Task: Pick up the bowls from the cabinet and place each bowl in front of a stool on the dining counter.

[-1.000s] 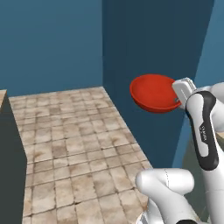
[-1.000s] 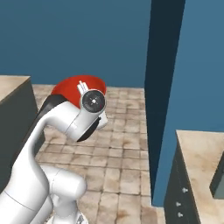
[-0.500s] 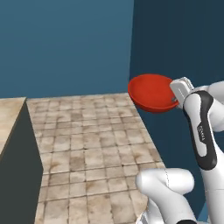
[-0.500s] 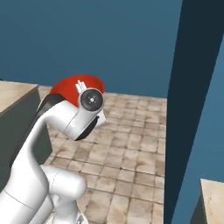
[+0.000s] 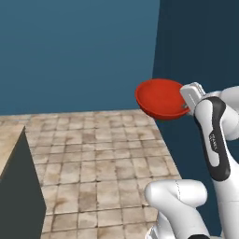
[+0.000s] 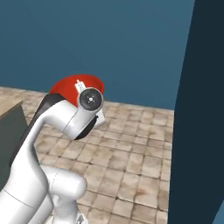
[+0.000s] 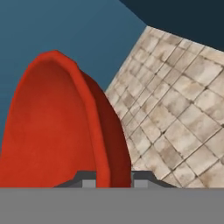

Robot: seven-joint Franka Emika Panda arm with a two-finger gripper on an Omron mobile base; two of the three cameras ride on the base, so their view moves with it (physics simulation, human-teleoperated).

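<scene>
red bowl (image 7: 61, 131) rim pinched between fingers (image 7: 89, 180), held above tiled floor (image 5: 93, 168)

red bowl (image 5: 161, 98) is up in the air at right of centre, opening tilted up and toward the camera, with the gripper (image 5: 188, 100) clamped on its right rim. the white arm (image 5: 214, 140) rises from the lower right, above a beige tiled floor (image 5: 93, 168). blue wall (image 5: 74, 51) behind, darker blue panel (image 5: 205, 42) at right, and a dark grey block (image 5: 16, 196) with a marble top at lower left.
</scene>
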